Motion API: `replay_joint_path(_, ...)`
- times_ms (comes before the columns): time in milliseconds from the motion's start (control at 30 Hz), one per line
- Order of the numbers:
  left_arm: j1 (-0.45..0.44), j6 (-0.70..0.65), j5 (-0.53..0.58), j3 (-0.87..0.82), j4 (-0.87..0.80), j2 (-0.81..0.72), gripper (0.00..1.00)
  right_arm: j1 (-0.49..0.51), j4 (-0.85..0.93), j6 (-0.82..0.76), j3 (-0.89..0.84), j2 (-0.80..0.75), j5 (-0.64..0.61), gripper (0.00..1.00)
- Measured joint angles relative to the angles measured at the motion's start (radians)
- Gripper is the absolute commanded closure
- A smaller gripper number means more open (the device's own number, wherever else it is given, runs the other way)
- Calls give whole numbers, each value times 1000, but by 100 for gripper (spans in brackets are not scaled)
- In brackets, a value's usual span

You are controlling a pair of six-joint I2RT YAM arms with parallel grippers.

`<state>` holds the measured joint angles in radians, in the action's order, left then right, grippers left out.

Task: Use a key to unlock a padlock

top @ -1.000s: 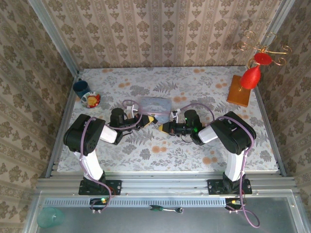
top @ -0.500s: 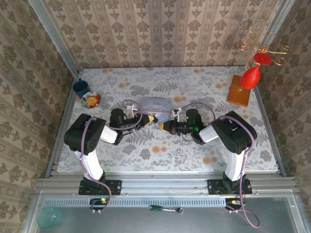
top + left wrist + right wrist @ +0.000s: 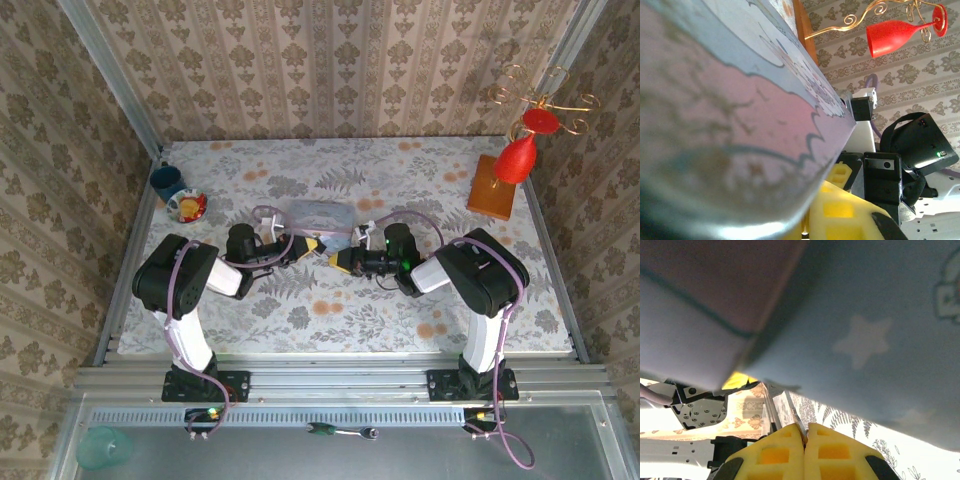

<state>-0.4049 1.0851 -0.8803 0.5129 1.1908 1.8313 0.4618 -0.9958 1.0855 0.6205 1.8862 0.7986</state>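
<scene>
Mid-table lies a pastel tin box (image 3: 320,213), and both grippers meet at its near edge. My right gripper (image 3: 339,262) (image 3: 805,434) is shut on a thin metal key (image 3: 799,421), whose blade sticks out from between the yellow fingers towards the left arm, just under the tin box (image 3: 850,315). My left gripper (image 3: 313,246) (image 3: 812,214) faces it tip to tip, its yellow fingers pressed together below the tin box (image 3: 740,100). Whatever lies between them is hidden. The padlock is hidden. In the left wrist view the right arm's black wrist (image 3: 887,175) is close ahead.
A wooden block (image 3: 493,188) with a gold wire stand and a red glass (image 3: 517,159) (image 3: 895,36) stands at the back right. At the back left sit a blue cup (image 3: 166,181) and a small dish (image 3: 187,206). Walls close the table on three sides.
My right gripper has risen slightly with the key, still facing the left fingertips. The left arm has barely moved, and the tin box has shifted slightly to the right.
</scene>
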Motion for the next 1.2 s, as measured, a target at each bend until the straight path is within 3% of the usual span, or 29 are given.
replay_joint_path(600,-33,0,28,27,14,0,98,-19,-15,37,1,0,30,98)
replay_joint_path(1200,-54,23,37,65,13,3,99,-61,106,10,18,-71,53,98)
